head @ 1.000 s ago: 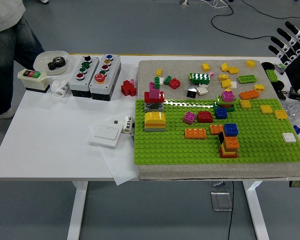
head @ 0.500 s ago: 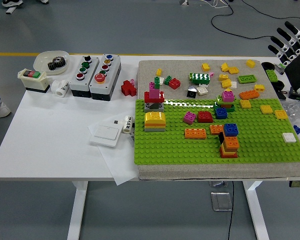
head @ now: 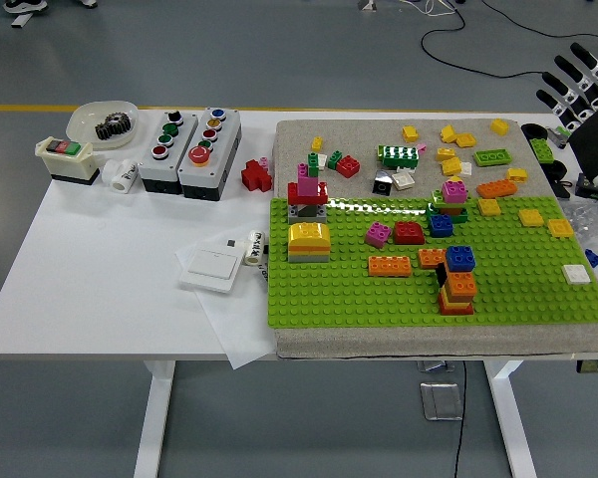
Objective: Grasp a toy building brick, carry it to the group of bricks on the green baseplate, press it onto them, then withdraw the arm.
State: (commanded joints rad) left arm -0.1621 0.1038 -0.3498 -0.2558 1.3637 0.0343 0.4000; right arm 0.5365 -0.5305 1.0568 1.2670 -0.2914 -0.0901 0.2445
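The green baseplate [head: 359, 299] lies on a grey mat on the right half of the table. Built on it are a blue, orange and red stack [head: 457, 282], a red brick [head: 409, 233], an orange flat brick [head: 390, 266], a magenta brick [head: 378, 234] and a yellow domed piece [head: 309, 240]. Loose bricks sit on the mat behind it, among them a green plate [head: 492, 157] and several yellow ones [head: 448, 154]. My right hand [head: 570, 85] hovers at the far right edge, above the mat's back corner, fingers spread and empty. The left arm is out of sight.
On the left of the table stand two push-button boxes [head: 189, 140], a switch box [head: 63, 159] and a white bowl [head: 90, 112] with a gear. A white wall switch [head: 210, 268] lies on paper beside the baseplate. A red brick [head: 256, 175] sits off the mat.
The person who stood at the far left corner has walked out of view. My right hand has stayed in place.
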